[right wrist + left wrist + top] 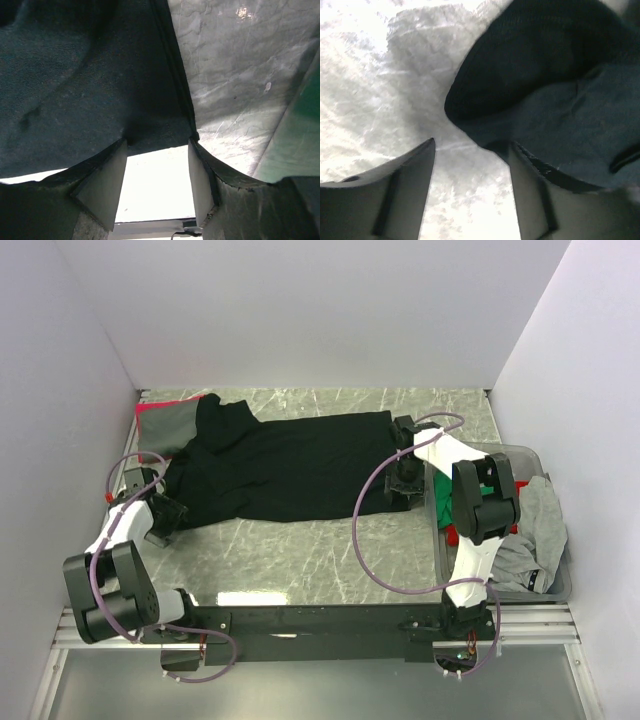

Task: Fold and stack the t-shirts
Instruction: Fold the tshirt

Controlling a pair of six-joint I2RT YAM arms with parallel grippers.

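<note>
A large black t-shirt (290, 465) lies spread flat across the middle of the table. My left gripper (165, 522) is at the shirt's near left corner. In the left wrist view that gripper (471, 147) is open with bare table between the fingers, and the black cloth (545, 75) reaches its right fingertip. My right gripper (405, 488) is at the shirt's near right corner. In the right wrist view it (157, 145) is open, with the hem of the black t-shirt (90, 75) lying at both fingertips. A grey t-shirt (168, 425) lies on a red one (150, 405) at the far left.
A clear grey plastic bin (560, 585) stands at the right edge, holding a crumpled grey shirt (540, 530), a red one (456, 534) and a green one (440, 490). Its green-tinted wall (295, 135) is close to my right gripper. White walls enclose the table.
</note>
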